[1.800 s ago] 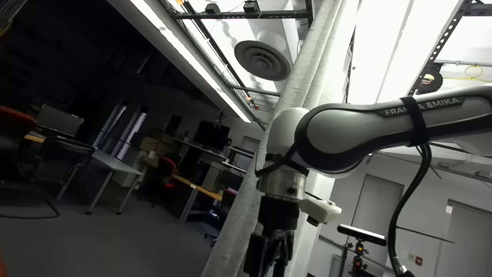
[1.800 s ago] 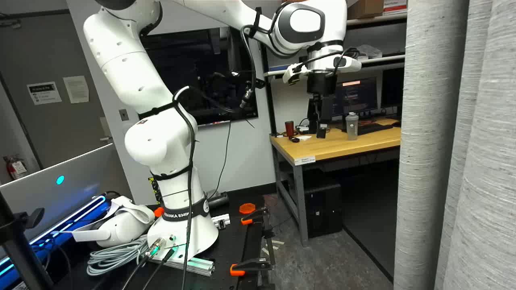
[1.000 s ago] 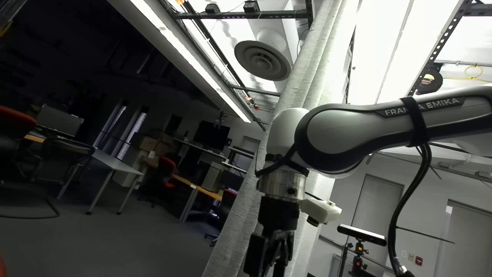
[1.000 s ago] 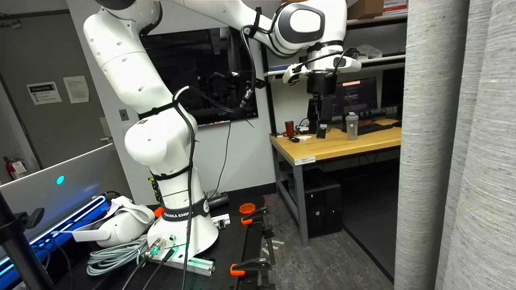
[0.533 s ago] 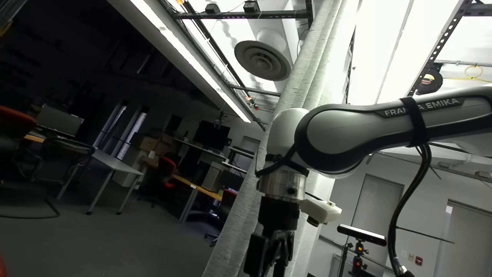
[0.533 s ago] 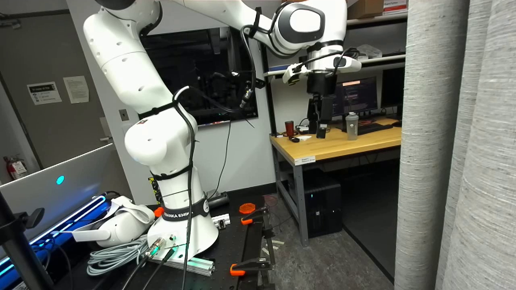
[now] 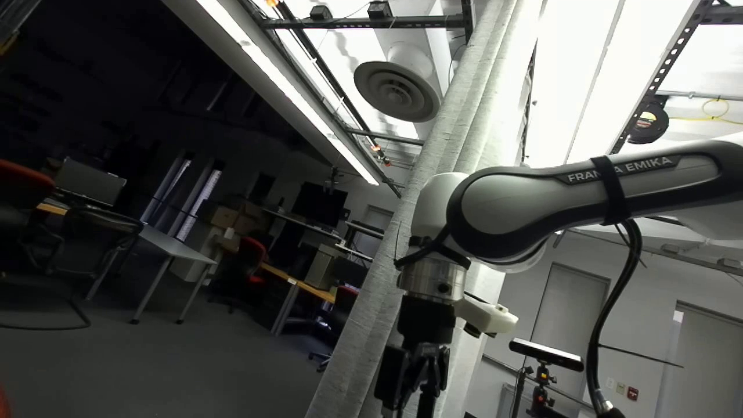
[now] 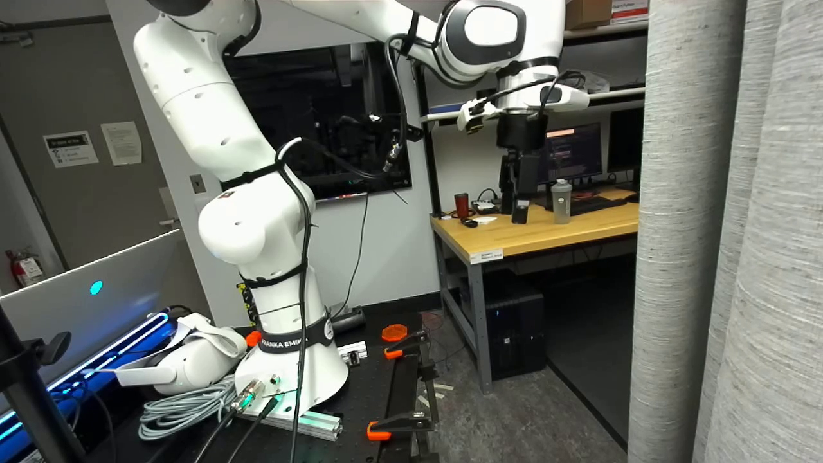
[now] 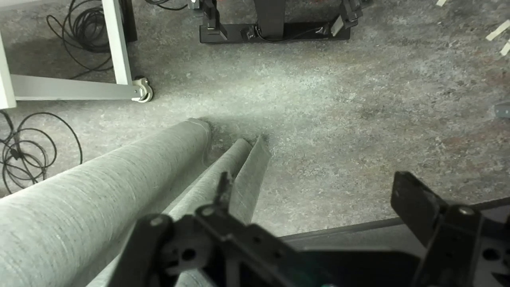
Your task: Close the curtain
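In an exterior view the curtain [image 7: 464, 125] rises slantwise from the bottom edge to the top, its long folds grey on one face and nearly white on the other. The arm [image 7: 516, 215] crosses before it, and the fingers [image 7: 393, 377] point downward, seen in front of the curtain. Only there do the round vent [image 7: 397, 93] and a red chair [image 7: 252, 258] show.

In an exterior view the base [image 8: 292, 373] appears beside a white headset [image 8: 199, 354]. The curtain stands along the right edge in upright, rounded folds, pale grey with fine crosswise streaks. A gap separates it from the fingers, which hang before the wooden tabletop [image 8: 533, 239] carrying a red cup [image 8: 461, 205] and a bottle [image 8: 561, 201].

The wrist view adds the curtain's lower edge, close to the floor [image 9: 358, 131], with a caster [image 9: 144, 89] and coiled black cable [image 9: 15, 154] nearby. The fingers stand wide apart, floor and a strip of curtain showing beyond the gap.
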`<state>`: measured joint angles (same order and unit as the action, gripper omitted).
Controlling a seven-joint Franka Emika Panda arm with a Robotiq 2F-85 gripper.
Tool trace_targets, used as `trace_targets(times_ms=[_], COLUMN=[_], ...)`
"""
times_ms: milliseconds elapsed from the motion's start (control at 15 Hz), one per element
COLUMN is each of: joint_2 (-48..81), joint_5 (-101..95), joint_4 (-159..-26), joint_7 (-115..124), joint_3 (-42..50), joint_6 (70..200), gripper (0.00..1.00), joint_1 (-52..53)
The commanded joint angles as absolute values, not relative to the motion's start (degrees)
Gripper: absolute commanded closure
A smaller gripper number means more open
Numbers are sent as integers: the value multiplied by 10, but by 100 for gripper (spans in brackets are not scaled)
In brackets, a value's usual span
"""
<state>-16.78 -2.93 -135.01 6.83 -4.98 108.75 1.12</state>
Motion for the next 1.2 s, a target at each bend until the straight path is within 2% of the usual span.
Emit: trace_targets(times_ms=[0, 467, 1133], joint_2=[-152, -153, -300], joint_5=[-34, -31, -30], joint_4=[-1330, -1294, -1364], joint_7=[52, 26, 1], joint_3=[-18, 41, 53], joint_6=[1105, 1162, 1400], gripper=[0, 0, 0], joint_1=[-5, -44, -51])
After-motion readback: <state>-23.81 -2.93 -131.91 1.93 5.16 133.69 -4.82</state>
